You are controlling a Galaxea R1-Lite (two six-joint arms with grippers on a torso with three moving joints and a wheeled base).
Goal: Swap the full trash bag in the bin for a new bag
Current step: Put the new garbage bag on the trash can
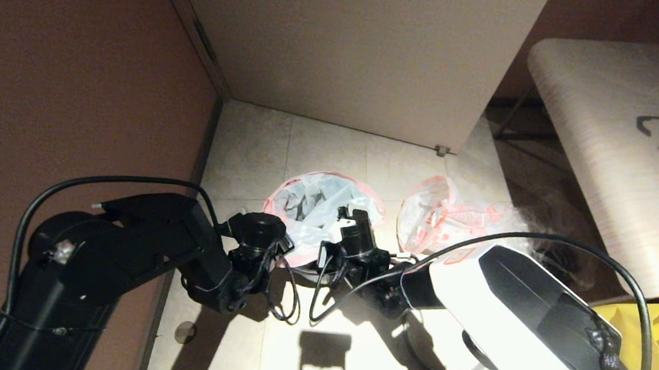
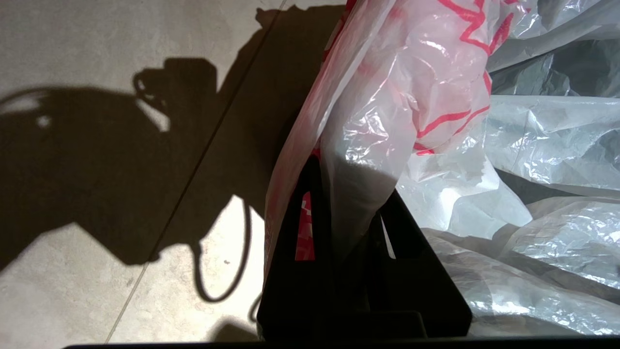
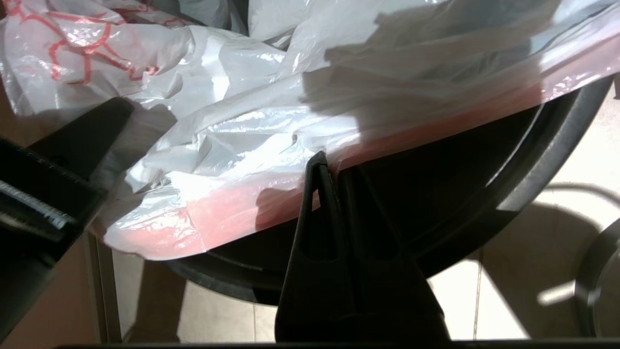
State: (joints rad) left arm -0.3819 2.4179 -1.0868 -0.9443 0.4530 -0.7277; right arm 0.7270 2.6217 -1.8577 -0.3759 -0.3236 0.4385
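The new bag (image 1: 319, 199) is draped over the bin (image 3: 484, 194) on the floor (image 1: 332, 144), the full trash bag (image 1: 444, 217) lying just beside it. Its edge is pinched by the closed left gripper (image 2: 358, 213) and closed right gripper (image 3: 327, 167)

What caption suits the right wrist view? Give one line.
Right gripper pinches new bag's pink edge over the bin rim.
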